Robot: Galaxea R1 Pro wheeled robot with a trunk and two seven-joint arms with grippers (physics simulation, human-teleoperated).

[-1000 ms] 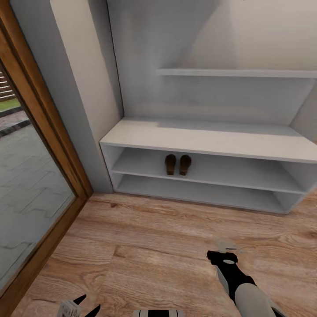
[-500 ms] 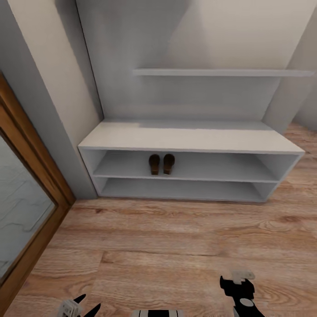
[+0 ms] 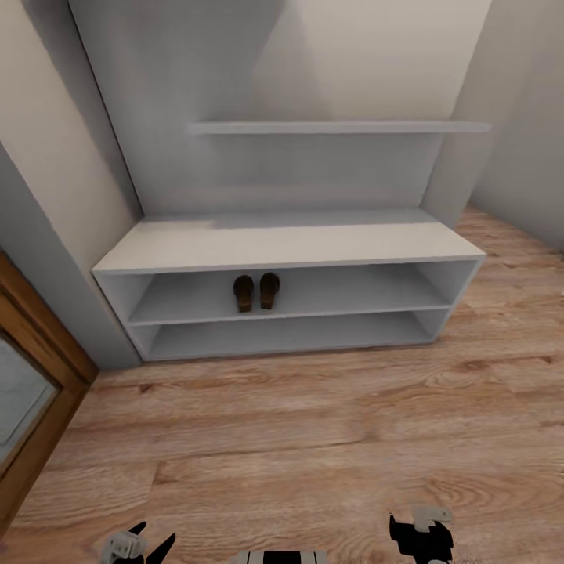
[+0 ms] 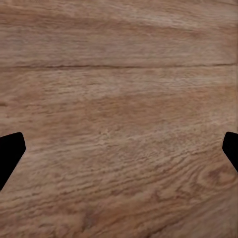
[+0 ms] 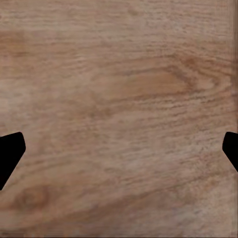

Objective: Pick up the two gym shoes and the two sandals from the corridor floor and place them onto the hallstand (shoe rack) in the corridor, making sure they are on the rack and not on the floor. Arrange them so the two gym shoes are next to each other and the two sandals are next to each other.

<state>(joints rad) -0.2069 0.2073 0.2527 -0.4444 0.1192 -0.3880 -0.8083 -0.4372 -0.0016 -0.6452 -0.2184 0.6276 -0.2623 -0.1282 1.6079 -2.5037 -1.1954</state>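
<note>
The two sandals, dark brown, lie side by side on the upper open shelf of the white-grey hallstand, left of its middle. The gym shoes are out of view. At the head view's lower edge, my left gripper and right gripper hang low over the corridor floor, well short of the rack. In the left wrist view, the left gripper is open with bare wood planks between its dark fingertips. The right gripper is likewise open over bare wood in the right wrist view.
A long wall shelf runs above the bench top. A wood-framed glass door stands at the left, next to a grey wall pier. The lower shelf holds nothing. Floor continues past the rack's right end.
The whole view has swung right, so the rack and door now sit further left in the picture. My right arm has dropped back toward the picture's lower edge. The sandals lie as before.
</note>
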